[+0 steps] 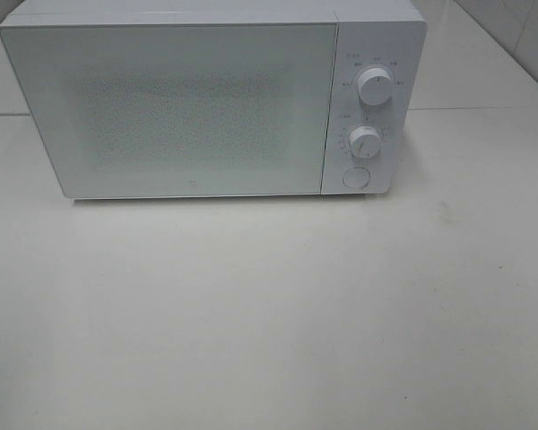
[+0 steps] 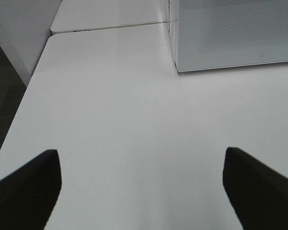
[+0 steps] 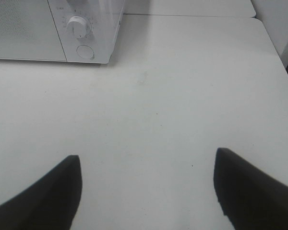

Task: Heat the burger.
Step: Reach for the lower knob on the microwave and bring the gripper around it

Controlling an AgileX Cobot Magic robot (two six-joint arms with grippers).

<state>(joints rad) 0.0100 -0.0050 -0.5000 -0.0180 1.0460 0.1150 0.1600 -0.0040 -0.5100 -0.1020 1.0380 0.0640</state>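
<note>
A white microwave oven (image 1: pixel 206 98) stands at the back of the white desk (image 1: pixel 269 313), facing forward, its wide door (image 1: pixel 161 107) shut flush with the case; the door's window is frosted with a fine dotted screen, so nothing behind it can be made out; where the burger is I cannot tell, since no view shows it and the oven's inside is hidden. On the control panel to the right of the door sit two round white knobs, the upper knob (image 1: pixel 374 85) above the lower knob (image 1: pixel 365 141), and a round button (image 1: pixel 355 177) just beneath them near the bottom corner. A thin seam (image 1: pixel 484 109) runs across the desk surface behind the oven's front edge, where one slab meets another. The left gripper (image 2: pixel 141 163) hangs low over the bare desk, out from the oven's door-side front corner, its dark fingers (image 2: pixel 29 191) spread wide with nothing between them but desk top; beyond the desk's edge on that side a strip of dark floor (image 2: pixel 5 96) shows. The right gripper (image 3: pixel 146 163) hovers over the desk out from the oven's control-panel corner, its black fingers (image 3: pixel 249 191) likewise wide apart and pinching nothing; both grippers are well apart from the oven.
</note>
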